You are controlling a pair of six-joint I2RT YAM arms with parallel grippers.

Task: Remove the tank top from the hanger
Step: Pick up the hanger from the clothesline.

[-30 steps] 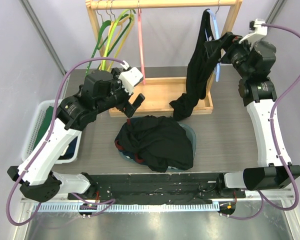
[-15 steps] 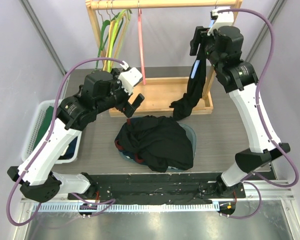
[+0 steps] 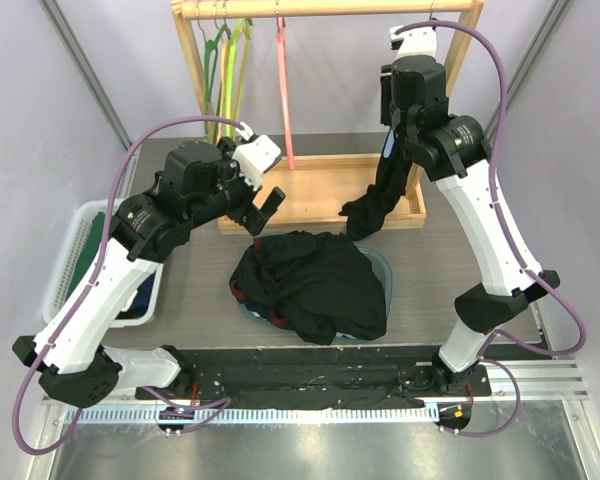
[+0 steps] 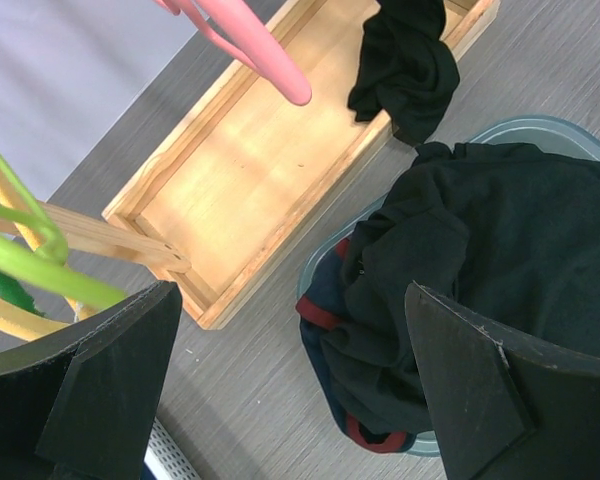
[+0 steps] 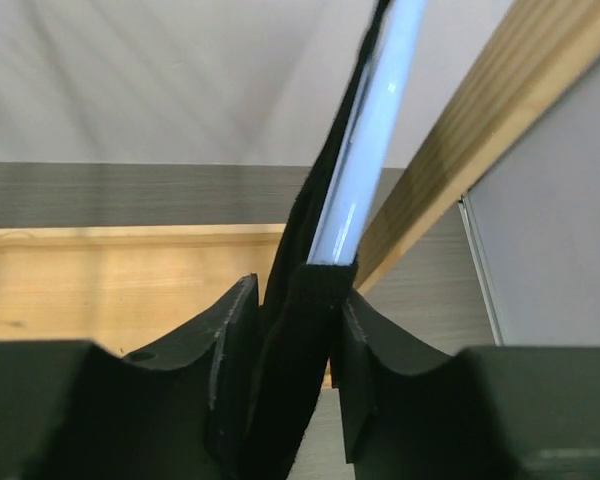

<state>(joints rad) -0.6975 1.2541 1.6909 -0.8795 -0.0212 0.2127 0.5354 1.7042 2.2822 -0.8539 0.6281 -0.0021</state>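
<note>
The right gripper is held up at the blue hanger on the wooden rail. Its fingers are seen closing on a black strip of the tank top, which fills the gap between them. The hanger arm comes out of the fabric just above the fingertips; whether its end will also be caught in the pinch cannot be told. Below the fingers the rest of the garment hangs down, its lower end bunched on the wooden tray.

The left gripper is held with its 2 fingers spread wide and nothing between them. Beneath them lie the tray edge and a pile of dark clothes in a basin.

The task is judged to be at an early stage. A hold on the garment is just being taken, and the tank top is not yet off, since at least 1 strap is draped over the hanger. The strap remains to be drawn off the hanger end, the other side freed, and the garment carried clear.
</note>
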